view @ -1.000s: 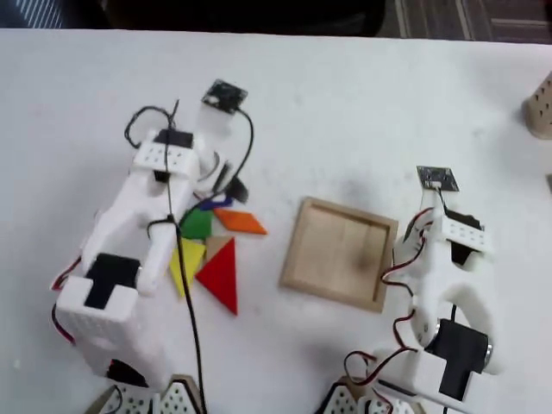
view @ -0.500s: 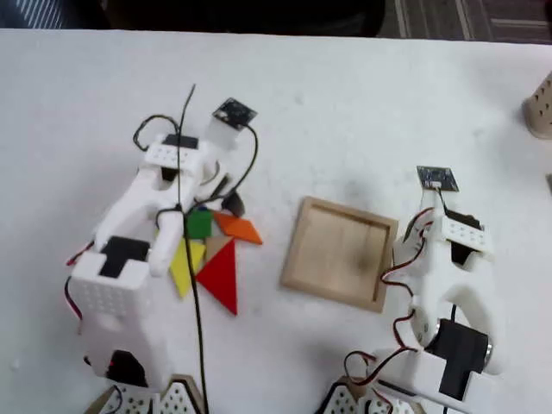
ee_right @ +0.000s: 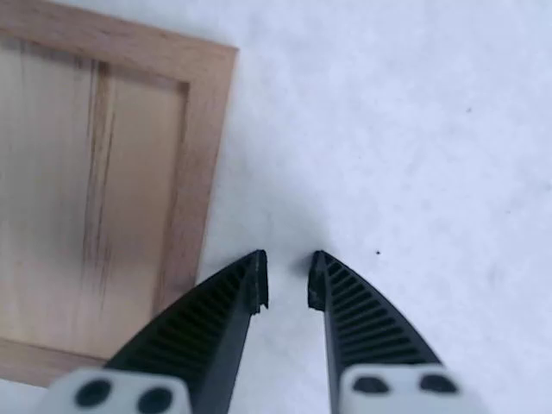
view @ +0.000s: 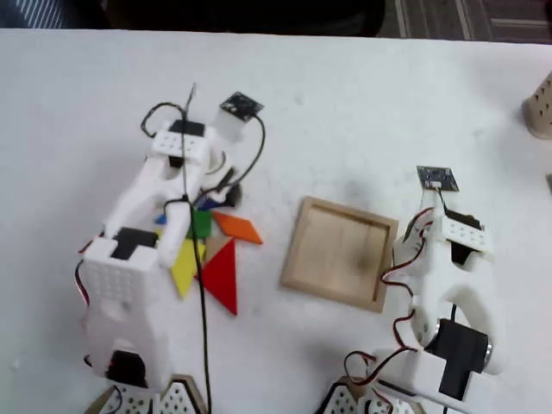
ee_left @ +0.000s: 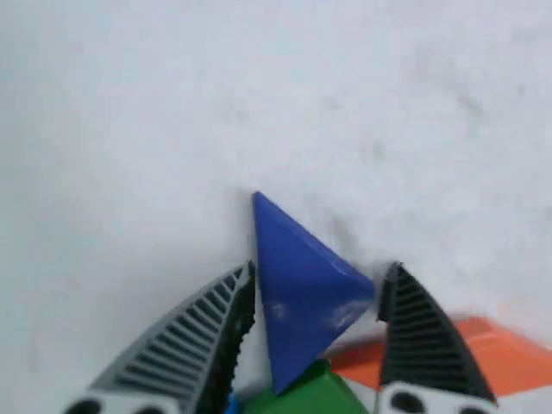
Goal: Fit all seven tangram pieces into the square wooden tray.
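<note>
The square wooden tray (view: 338, 252) lies near the table's middle with nothing in it. To its left is a cluster of tangram pieces: red triangle (view: 222, 274), yellow triangle (view: 185, 263), green square (view: 200, 222), orange parallelogram (view: 239, 227) and blue triangle (view: 210, 203). My left gripper (view: 222, 194) is over the far end of the cluster. In the left wrist view it (ee_left: 315, 280) is open and straddles the blue triangle (ee_left: 302, 289), with the green square (ee_left: 302, 392) and orange parallelogram (ee_left: 483, 362) close behind. My right gripper (ee_right: 287, 280) hangs narrowly open over bare table beside the tray (ee_right: 103, 198).
The right arm (view: 448, 259) stands just right of the tray. A tan pegged wooden object (view: 541, 108) sits at the far right edge. The table's far edge runs along the top of the high view. White tabletop stretches beyond the pieces and the tray.
The left arm has swung and stretched farther across the table, bringing its gripper over the blue triangle. The pieces have barely shifted. The right arm has kept still.
</note>
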